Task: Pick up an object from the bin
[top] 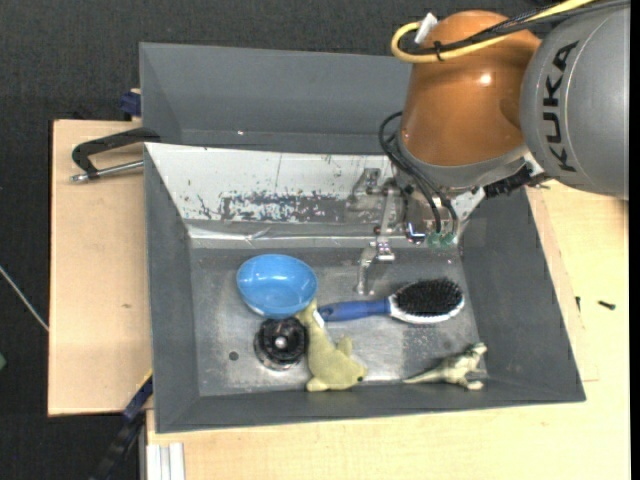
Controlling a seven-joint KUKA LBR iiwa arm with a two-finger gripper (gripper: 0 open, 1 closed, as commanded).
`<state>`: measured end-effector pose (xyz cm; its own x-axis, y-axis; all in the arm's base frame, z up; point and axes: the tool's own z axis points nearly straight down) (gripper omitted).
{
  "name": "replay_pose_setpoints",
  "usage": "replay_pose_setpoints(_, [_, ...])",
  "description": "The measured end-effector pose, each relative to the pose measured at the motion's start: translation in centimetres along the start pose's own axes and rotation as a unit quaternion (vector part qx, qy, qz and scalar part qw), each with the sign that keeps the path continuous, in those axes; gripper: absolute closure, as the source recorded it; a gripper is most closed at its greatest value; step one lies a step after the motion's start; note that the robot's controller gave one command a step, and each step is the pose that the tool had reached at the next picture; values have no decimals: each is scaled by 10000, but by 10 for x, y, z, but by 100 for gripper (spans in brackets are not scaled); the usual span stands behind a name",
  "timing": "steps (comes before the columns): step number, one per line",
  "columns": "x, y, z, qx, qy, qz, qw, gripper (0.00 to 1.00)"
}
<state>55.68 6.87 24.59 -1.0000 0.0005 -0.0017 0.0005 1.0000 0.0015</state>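
Observation:
My gripper [378,252] hangs under the orange cover at the right of the bin's middle, its metal tip just above the bin floor. Right below it lies a hairbrush [428,301] with a white oval head, black bristles and a blue handle pointing left. The gripper's tip stands a little behind that handle, apart from it. A blue bowl [276,282] sits to the left of the gripper, open side up.
Along the front lie a black round cap-like thing [281,340], a pale yellow soft toy [331,361] and a small tan dinosaur figure [453,370]. The bin's back wall rises close behind the gripper. The arm comes in from the upper right.

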Motion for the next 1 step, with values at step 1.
replay_pose_setpoints(1, [14, -62, 169, 5, 37, -827, 9966, 0])
